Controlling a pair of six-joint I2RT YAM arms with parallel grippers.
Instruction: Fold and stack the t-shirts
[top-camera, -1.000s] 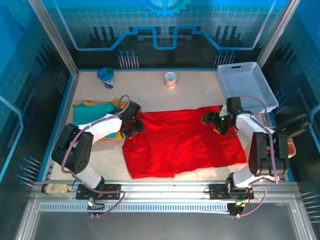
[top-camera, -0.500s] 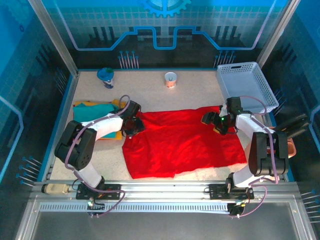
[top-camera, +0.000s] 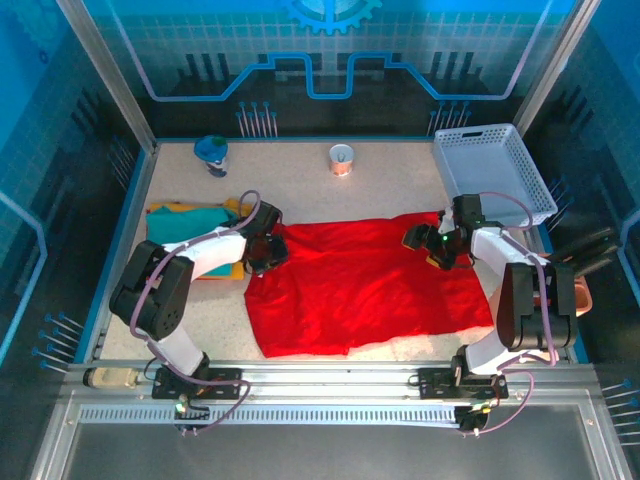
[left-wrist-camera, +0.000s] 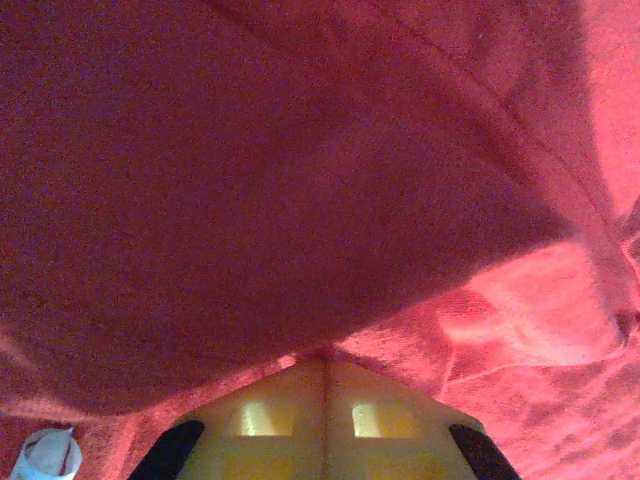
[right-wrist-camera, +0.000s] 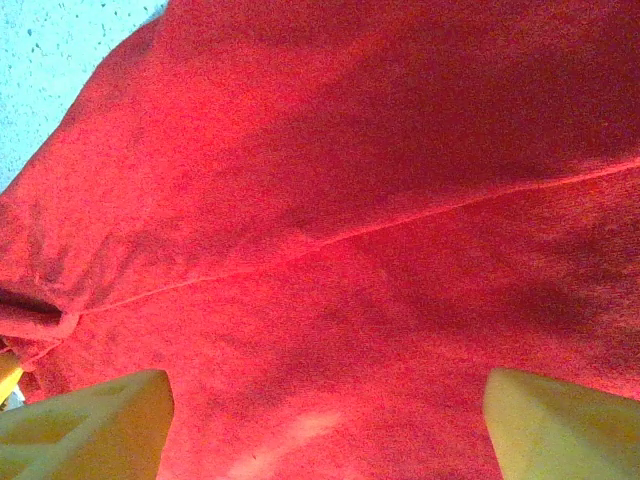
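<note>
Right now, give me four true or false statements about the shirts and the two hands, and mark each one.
1. The red t-shirt lies spread on the table. True.
2. The left hand is wide open. False: it is shut, pinching the red t-shirt's edge.
3. The right hand is open over red cloth. True.
4. The teal t-shirt lies on the red one. False: it lies on the yellow-orange t-shirt.

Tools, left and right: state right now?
Left tool: closed, pinching the red t-shirt.
Right tool: open, over the same shirt, holding nothing.
</note>
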